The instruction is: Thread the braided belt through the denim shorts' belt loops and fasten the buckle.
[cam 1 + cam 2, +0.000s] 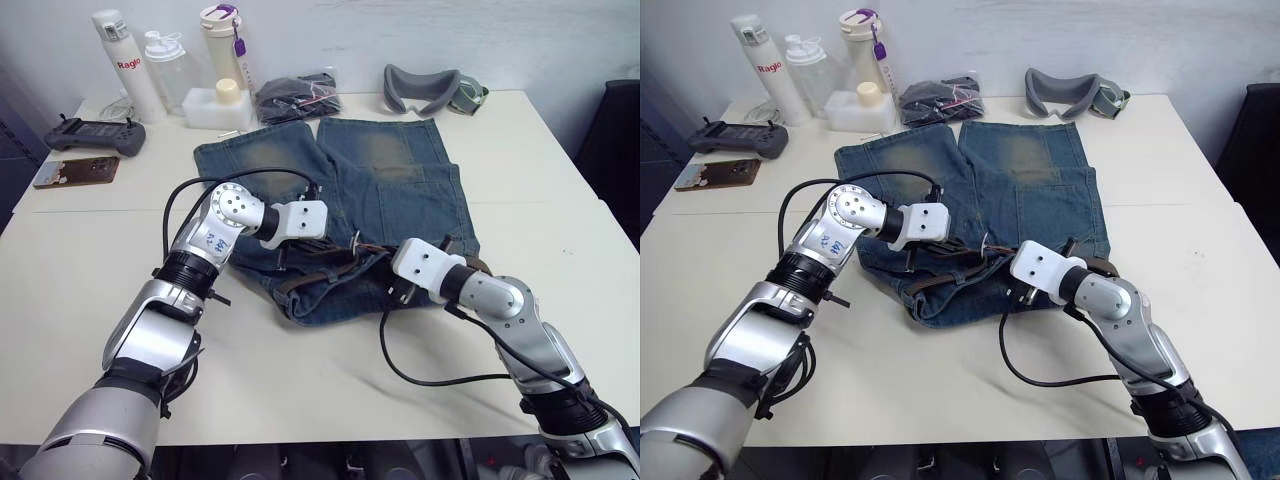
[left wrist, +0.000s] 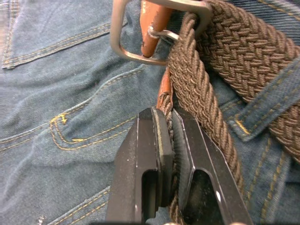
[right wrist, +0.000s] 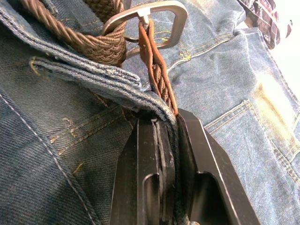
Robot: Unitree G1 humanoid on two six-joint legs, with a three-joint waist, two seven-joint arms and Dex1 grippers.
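White desk (image 1: pixel 330 370) carries the denim shorts (image 1: pixel 390 190). Left gripper (image 2: pixel 168 140) pinches the braided belt (image 2: pixel 234 51) below the buckle (image 2: pixel 140 33). Right gripper (image 3: pixel 168 136) clamps belt and waistband (image 3: pixel 89 77) together.

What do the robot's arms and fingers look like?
Both arms are shiny silver metal with black joints. Each wrist ends in a white boxy block, and thin black cables loop beside both arms. The left arm has small blue writing near its round silver joint. The left end effector and right end effector each have two flat black fingers.
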